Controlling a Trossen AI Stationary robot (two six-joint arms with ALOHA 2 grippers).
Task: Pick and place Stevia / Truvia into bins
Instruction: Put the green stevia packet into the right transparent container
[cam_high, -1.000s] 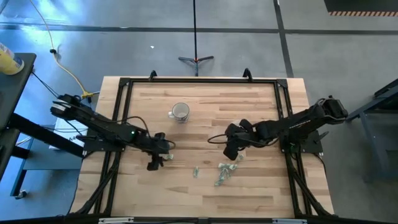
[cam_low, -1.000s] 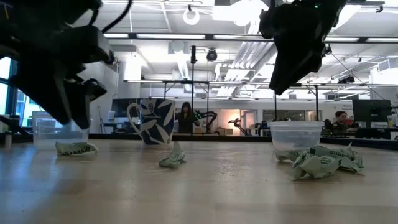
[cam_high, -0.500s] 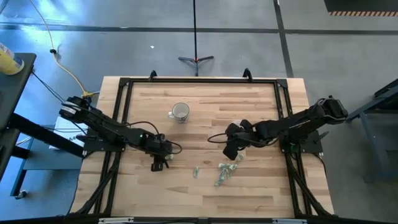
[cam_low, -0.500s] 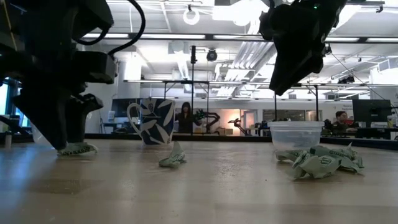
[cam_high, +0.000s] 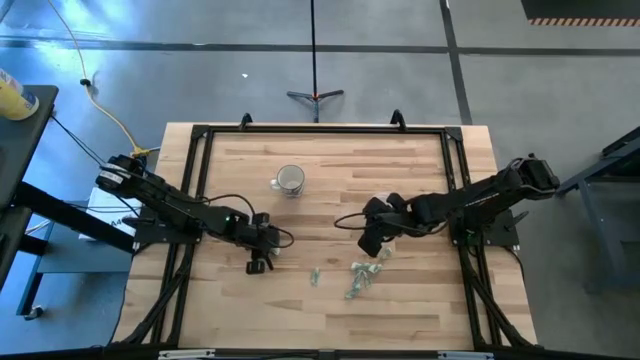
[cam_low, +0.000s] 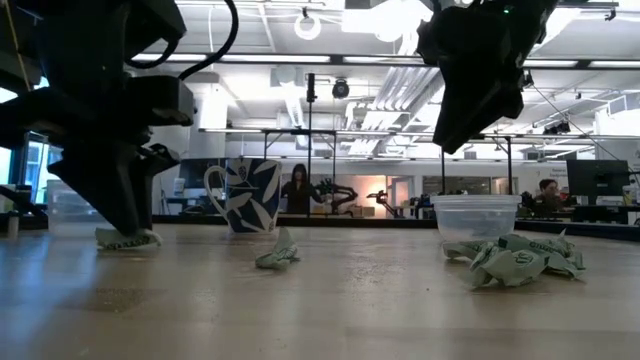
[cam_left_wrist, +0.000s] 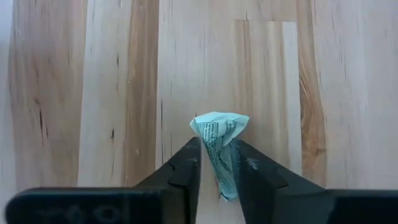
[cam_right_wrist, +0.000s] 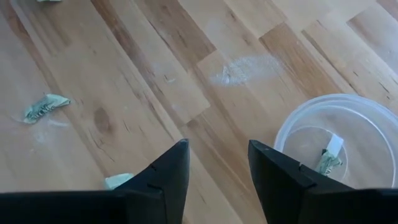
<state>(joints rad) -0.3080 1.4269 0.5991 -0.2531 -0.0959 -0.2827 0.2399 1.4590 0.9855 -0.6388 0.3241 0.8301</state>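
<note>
On the left part of the wooden bench (cam_high: 420, 300), towards its front edge, the left gripper (cam_left_wrist: 216, 163) is down at the surface; its fingers (cam_left_wrist: 186, 165) are closing around one crumpled green-and-white packet (cam_left_wrist: 219, 140), which touches the wood; in the low view a clear cup (cam_low: 62, 208) stands partly hidden behind this arm; the patterned mug (cam_high: 289, 180) stands nearer the back edge, left of the middle; a single packet (cam_high: 314, 276) lies near the middle towards the front; right of it a small heap of packets (cam_high: 362, 277) lies just beside the second clear cup (cam_right_wrist: 339, 138), which holds a packet (cam_right_wrist: 327, 155); the right gripper (cam_right_wrist: 214, 165) hangs above the wood near this cup, its fingers released and holding nothing.
</note>
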